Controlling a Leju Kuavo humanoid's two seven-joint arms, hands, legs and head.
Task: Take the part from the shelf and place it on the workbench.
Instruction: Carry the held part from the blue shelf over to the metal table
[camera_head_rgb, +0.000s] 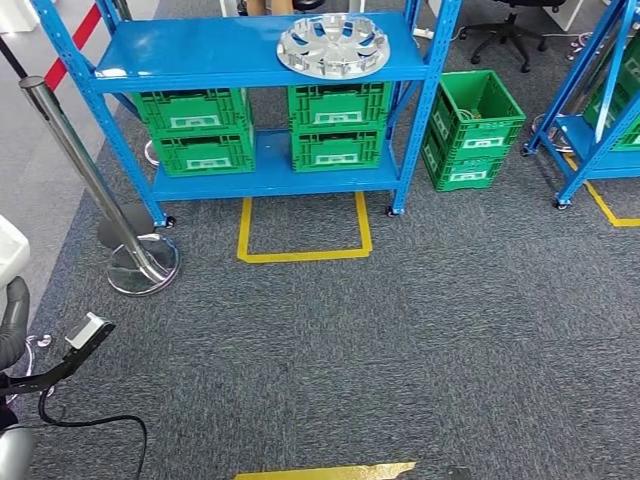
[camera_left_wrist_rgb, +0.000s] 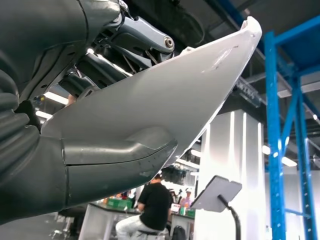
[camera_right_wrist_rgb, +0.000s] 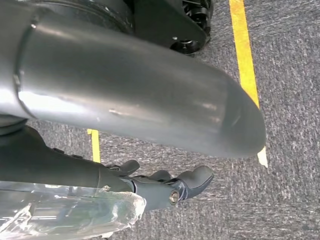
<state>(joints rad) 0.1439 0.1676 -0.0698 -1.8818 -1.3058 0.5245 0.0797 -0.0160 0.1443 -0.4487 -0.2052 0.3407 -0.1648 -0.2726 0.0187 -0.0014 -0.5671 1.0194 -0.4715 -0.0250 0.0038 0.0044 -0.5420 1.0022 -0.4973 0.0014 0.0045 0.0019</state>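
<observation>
My left hand (camera_left_wrist_rgb: 41, 45) holds a white curved part (camera_left_wrist_rgb: 170, 95): its thick grey thumb (camera_left_wrist_rgb: 113, 160) lies on one face and the darker fingers (camera_left_wrist_rgb: 139, 35) on the other. In the head view a corner of the white part (camera_head_rgb: 9, 255) sits at the far left edge above my left arm (camera_head_rgb: 13, 320). The blue shelf (camera_head_rgb: 226, 50) stands ahead, with a silver wheel cover (camera_head_rgb: 333, 45) on its top board. My right hand (camera_right_wrist_rgb: 158, 150) hangs over the carpet, fingers (camera_right_wrist_rgb: 188, 182) spread from the thumb with nothing between them.
Green crates (camera_head_rgb: 200, 130) fill the shelf's lower level and another green crate (camera_head_rgb: 472, 130) stands on the floor to its right. A steel post (camera_head_rgb: 83, 170) on a round base (camera_head_rgb: 143, 265) leans at left. A tablet stand (camera_head_rgb: 83, 335) and cable lie near my left side. Yellow tape (camera_head_rgb: 302, 235) marks the carpet.
</observation>
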